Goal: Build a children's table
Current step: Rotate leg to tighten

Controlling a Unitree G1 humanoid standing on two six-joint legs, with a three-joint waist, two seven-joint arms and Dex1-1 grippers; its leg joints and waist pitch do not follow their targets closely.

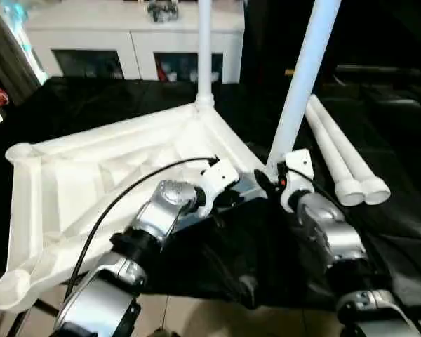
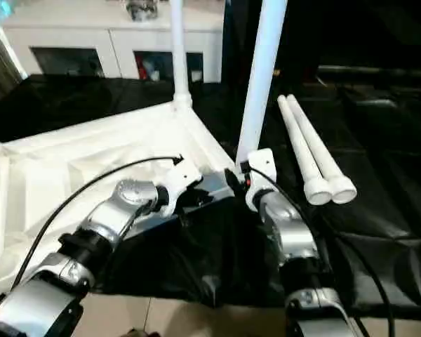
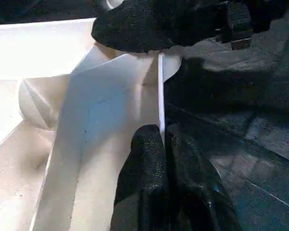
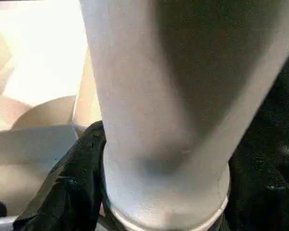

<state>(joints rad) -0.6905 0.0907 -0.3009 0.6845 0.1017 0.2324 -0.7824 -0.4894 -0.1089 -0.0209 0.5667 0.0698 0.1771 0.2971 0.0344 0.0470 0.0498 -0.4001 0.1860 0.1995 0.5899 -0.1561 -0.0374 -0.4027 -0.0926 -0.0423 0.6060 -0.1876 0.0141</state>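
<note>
At lower centre, the left gripper (image 3: 164, 159), jaws closed on the thin rim of the upturned white plastic ribbed table top (image 1: 91, 182), apparently steadied it. Beside it, the right gripper (image 1: 272, 177) clasped the base of a long white tubular leg (image 1: 305, 77) at the near corner socket; the leg's long axis ran upward, tilted right. Farther back, a fitted leg (image 1: 204, 49) stood upright. Two spare legs (image 1: 340, 151) lay at right on black cloth (image 1: 386, 232).

Place: a furnished indoor room, a home or a staged demo room.
Cabinet (image 1: 133, 42): white, glass doors, at 11 o'clock.
Surface (image 1: 393, 232): draped in black cloth.
Floor (image 1: 217, 319): pale tiles, at 6 o'clock.
</note>
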